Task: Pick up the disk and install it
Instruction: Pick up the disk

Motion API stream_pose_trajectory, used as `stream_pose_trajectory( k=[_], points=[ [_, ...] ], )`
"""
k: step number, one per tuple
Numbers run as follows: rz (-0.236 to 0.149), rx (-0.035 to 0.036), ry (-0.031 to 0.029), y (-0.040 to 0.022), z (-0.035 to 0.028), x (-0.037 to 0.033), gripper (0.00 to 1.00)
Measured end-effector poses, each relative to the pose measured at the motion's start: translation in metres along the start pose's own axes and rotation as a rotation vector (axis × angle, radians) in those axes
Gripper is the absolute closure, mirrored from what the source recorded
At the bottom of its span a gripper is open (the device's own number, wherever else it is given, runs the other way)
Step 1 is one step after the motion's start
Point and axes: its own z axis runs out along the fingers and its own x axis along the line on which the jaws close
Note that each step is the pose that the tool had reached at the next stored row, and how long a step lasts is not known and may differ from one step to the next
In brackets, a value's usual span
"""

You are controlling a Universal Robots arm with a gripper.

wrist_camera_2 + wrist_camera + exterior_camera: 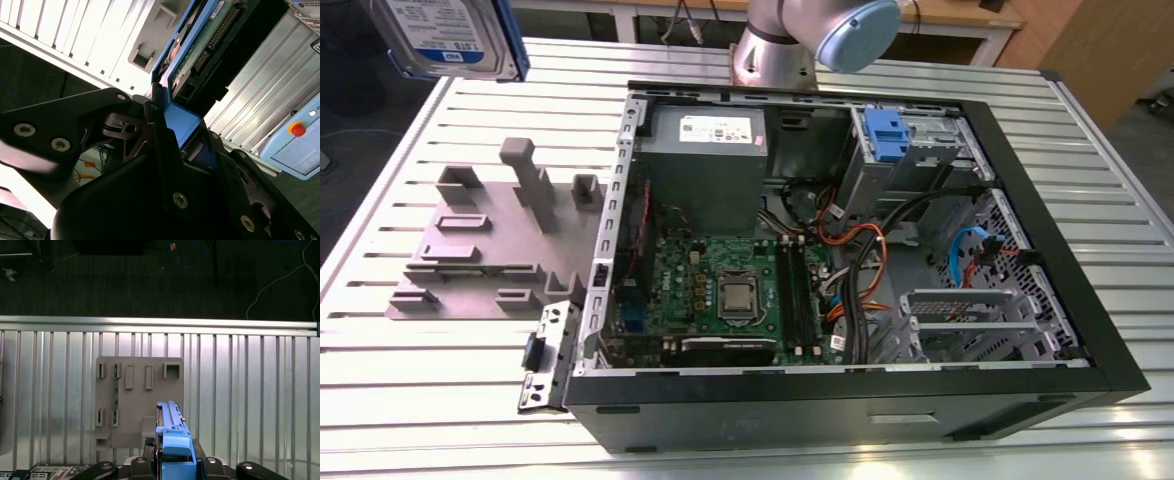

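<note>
Black two-finger gripper (182,127) clenches the blue side rail of the flat silver hard disk (447,35), raised well above the grey plastic holder (137,400), apart from the open black computer case (854,410); a firm, untilted hold seems wise for carrying.

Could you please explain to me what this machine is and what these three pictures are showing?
This is a single robot arm mounted at a ribbed metal table. The exterior view comes from a camera off the arm. It sees an open computer case and, toward the exterior view's left, a grey plastic holder. The two wrist views come from cameras riding on the arm. In them, the arm's black pincer is shut on the disk, a hard drive with blue side rails, held in the air over the table.
</note>
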Motion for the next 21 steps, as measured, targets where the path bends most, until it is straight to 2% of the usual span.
stream_pose_trajectory(
  k=[8,21],
  points=[
    [0.000,-0.0001,0.0000,-0.0026,-0.0001,0.0020,0.64],
    [0.000,0.0000,0.0000,-0.0133,-0.0002,0.0028,0.64]
  ],
)
